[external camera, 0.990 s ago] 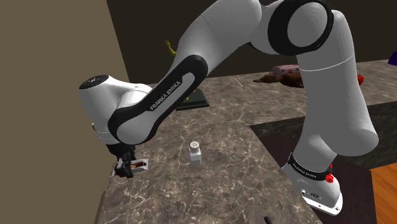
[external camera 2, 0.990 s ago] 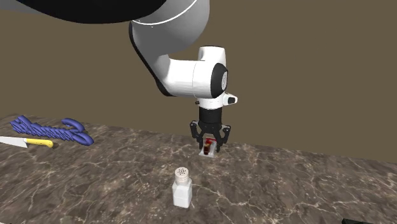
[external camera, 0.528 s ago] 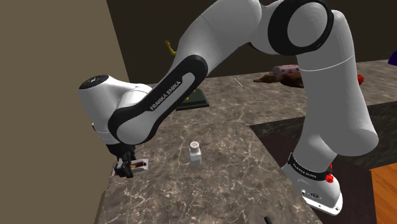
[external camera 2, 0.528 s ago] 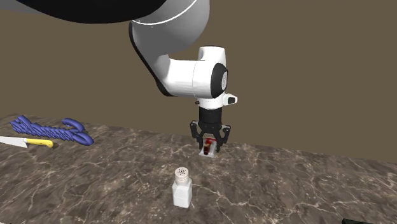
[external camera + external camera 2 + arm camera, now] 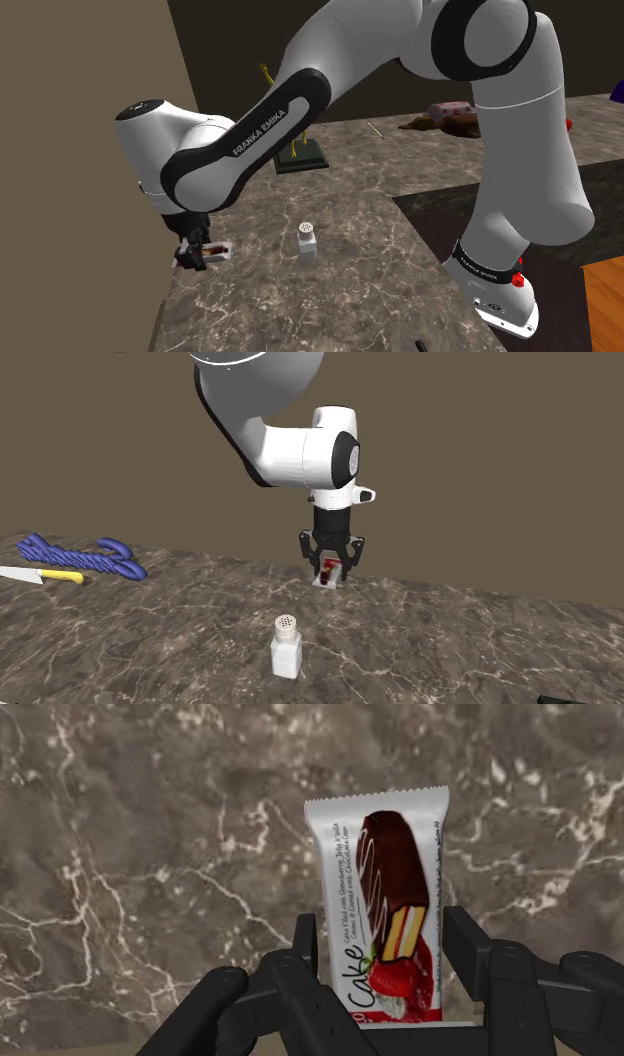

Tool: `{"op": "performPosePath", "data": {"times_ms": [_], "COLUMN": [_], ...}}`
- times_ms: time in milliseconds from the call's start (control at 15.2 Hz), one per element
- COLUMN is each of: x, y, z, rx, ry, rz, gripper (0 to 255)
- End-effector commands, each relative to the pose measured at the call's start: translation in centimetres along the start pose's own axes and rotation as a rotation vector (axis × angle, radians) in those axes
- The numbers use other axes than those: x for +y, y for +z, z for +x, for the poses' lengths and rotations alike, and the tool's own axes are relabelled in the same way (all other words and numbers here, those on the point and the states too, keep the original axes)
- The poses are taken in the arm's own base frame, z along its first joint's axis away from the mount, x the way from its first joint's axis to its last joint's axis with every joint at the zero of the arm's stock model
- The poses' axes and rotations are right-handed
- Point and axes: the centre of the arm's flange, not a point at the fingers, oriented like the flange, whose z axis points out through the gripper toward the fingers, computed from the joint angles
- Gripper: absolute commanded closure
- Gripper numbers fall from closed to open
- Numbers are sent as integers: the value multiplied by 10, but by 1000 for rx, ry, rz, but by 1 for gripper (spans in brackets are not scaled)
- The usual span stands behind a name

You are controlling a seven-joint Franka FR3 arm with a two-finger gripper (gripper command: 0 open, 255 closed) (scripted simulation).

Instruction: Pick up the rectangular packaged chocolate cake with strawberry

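Fingers (image 5: 468,944) clamp both long sides of the wrapper: the all-black two-finger gripper (image 5: 383,942) grasps the white rectangular packet of chocolate cake with strawberry (image 5: 380,864) by one end, printed face up toward the wrist camera. In the second exterior view the gripper (image 5: 328,562) points straight down, and the packet (image 5: 327,578) hangs low over the dark brown marbled countertop (image 5: 150,642), close to the tan wall. Whether its lower end touches the stone, I cannot tell. A white upright shaker with a perforated top (image 5: 287,645) stands apart, nearer that camera. At that view's left lie a blue twisted rope (image 5: 80,555) and a yellow-handled knife (image 5: 45,575).
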Motion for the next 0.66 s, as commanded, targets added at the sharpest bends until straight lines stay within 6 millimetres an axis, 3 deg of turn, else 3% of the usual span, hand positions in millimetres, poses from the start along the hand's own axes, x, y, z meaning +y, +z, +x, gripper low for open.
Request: {"op": "performPosePath", "data": {"times_ms": [0, 462, 594], "x": [0, 0, 0], "y": [-11, -48, -48], "z": [-1, -1, -1], "rx": [0, 0, 0], "ry": [0, 0, 0], "rz": [0, 0, 0], "gripper": [255, 255, 255]}}
